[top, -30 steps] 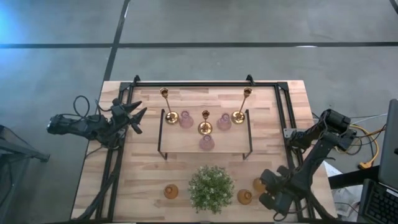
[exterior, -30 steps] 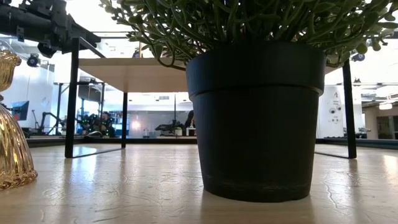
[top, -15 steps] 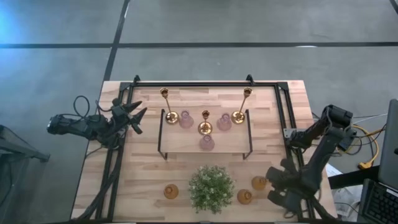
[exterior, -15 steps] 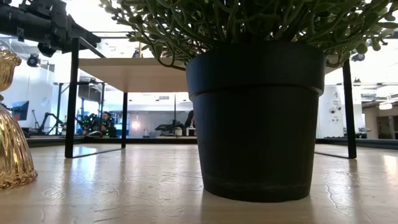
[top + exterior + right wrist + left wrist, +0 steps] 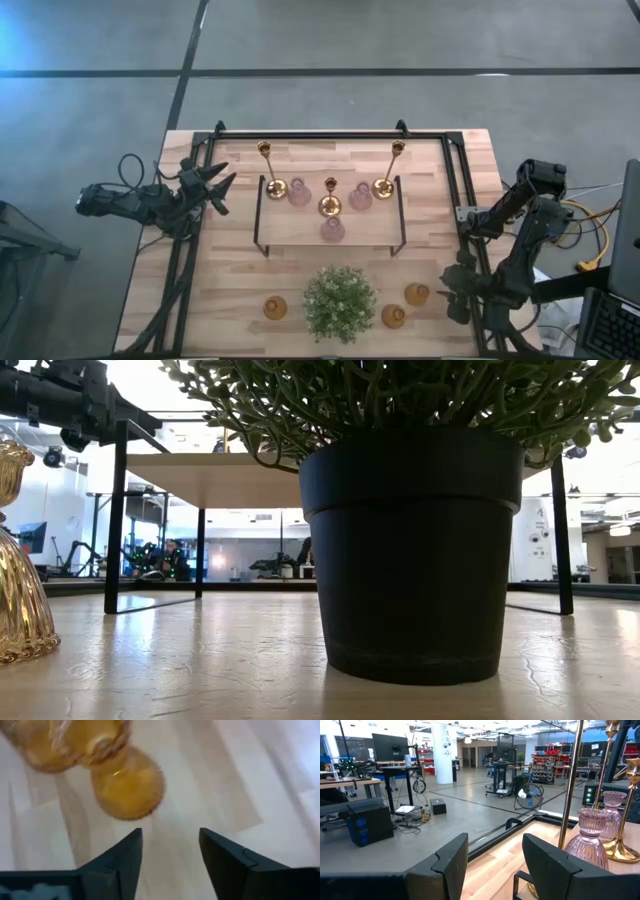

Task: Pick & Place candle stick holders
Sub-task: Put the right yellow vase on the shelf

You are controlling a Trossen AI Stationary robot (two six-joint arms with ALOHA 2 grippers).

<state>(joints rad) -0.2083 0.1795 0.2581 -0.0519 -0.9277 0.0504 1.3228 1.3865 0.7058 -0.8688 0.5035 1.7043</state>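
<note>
Trouble would come if my right gripper [image 5: 170, 851], fingers spread and empty, swung sideways near the 2 amber holders [image 5: 127, 790] and toppled one.

Near the tabletop [image 5: 240, 290] front edge, potted plant [image 5: 340, 303] at centre, one squat glass holder [image 5: 275, 307] to its left, two more [image 5: 394, 316] [image 5: 417, 294] to its right, right claw [image 5: 455, 297] just beside the outer of these. Behind the plant, low rack [image 5: 262, 215] bearing a brass candlestick [image 5: 330, 199] and three squat glass holders [image 5: 332, 229] [image 5: 299, 192] [image 5: 360, 195]; two taller brass candlesticks [image 5: 270, 170] [image 5: 390, 168] flanking, toward the back. Left claw [image 5: 222, 190] at the left edge, level with the rack.
</note>
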